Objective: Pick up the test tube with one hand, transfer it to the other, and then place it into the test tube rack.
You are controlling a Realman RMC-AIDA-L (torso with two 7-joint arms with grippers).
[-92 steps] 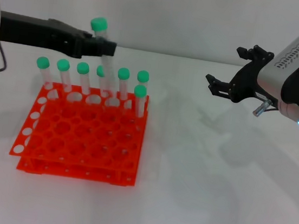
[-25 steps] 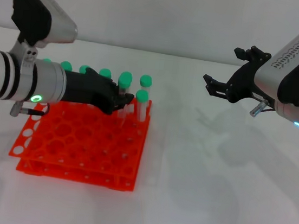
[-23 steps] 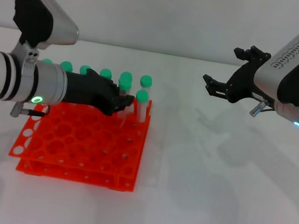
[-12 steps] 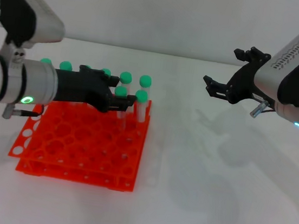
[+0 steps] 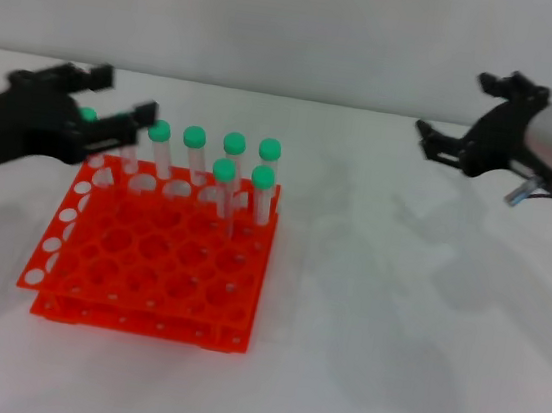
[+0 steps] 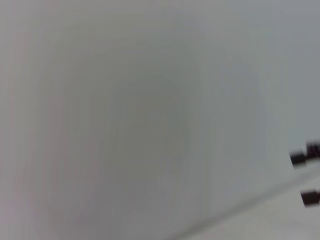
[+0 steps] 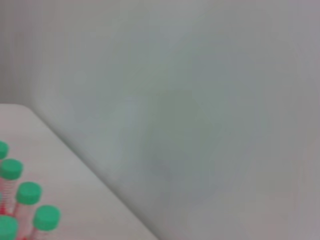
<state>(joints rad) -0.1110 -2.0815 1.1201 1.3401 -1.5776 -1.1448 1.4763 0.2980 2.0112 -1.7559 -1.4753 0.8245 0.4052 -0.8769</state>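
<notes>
The orange-red test tube rack (image 5: 147,273) stands on the white table at the left. The test tube (image 5: 223,186), clear with a green cap, stands upright in the rack's second row, beside another tube (image 5: 261,193). My left gripper (image 5: 120,97), black-fingered, is open and empty at the rack's back left corner, clear of that tube. My right gripper (image 5: 456,113), a black claw, is open and empty in the air far to the right. The right wrist view shows green caps (image 7: 46,216) at its lower corner.
Several more green-capped tubes (image 5: 193,152) stand in the rack's back row. The rack's front rows are open holes. The white table (image 5: 393,322) stretches right of the rack, with a pale wall behind it.
My left gripper let go of the tube, which now stands in the rack, and drew back to the left. My right arm shifted to the right.
</notes>
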